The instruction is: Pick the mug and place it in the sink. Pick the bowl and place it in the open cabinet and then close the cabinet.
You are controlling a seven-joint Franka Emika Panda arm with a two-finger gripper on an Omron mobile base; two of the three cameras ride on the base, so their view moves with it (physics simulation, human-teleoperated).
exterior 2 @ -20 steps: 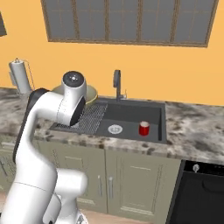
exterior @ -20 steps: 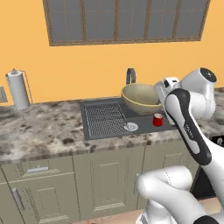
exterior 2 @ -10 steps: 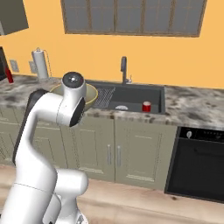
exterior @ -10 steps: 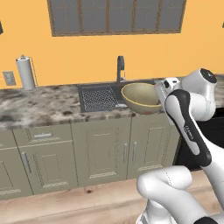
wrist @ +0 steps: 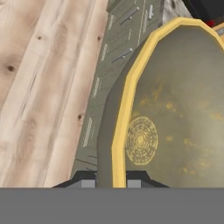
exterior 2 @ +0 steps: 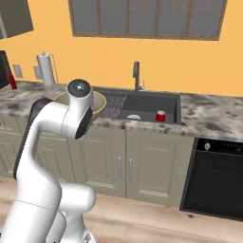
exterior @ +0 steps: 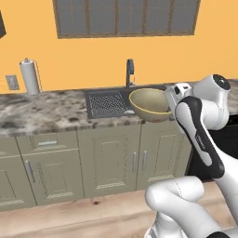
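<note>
Arm raised and folded, gripper (wrist: 112, 183) clamped on the bowl (exterior: 149, 104) rim.
White arm rises from the base, elbow bent high, forearm angled back toward the hand, which sits level with the counter edge. In the hand view the two dark finger tips sit close together, one on each side of the bowl's thin rim, jaws nearly closed, bowl carried clear of any surface.

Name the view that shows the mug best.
The right base view: the mug stands whole and red in the sink, right of the drain. The hand view catches just a red sliver at its top right corner, likely the red object at the far left of the counter. In the left base view the bowl covers that spot.
</note>
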